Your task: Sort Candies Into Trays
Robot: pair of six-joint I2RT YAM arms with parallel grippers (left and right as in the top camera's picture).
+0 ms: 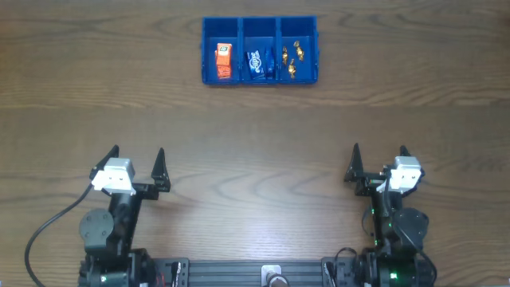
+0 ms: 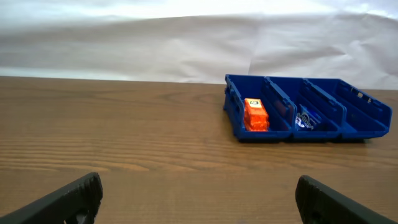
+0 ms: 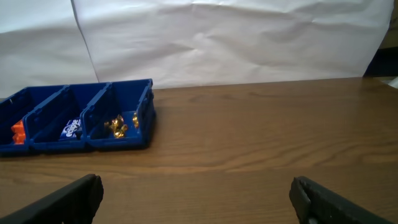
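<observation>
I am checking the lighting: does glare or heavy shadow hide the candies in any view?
Top view: even light, no glare on the blue tray. Left wrist view: the tray's walls shade the blue candies. Right wrist view: the gold candies glint slightly, without glare.

Nothing is legible: the orange candy (image 1: 224, 60) and blue candies (image 1: 256, 64) bear white marks too small to make out.
</observation>
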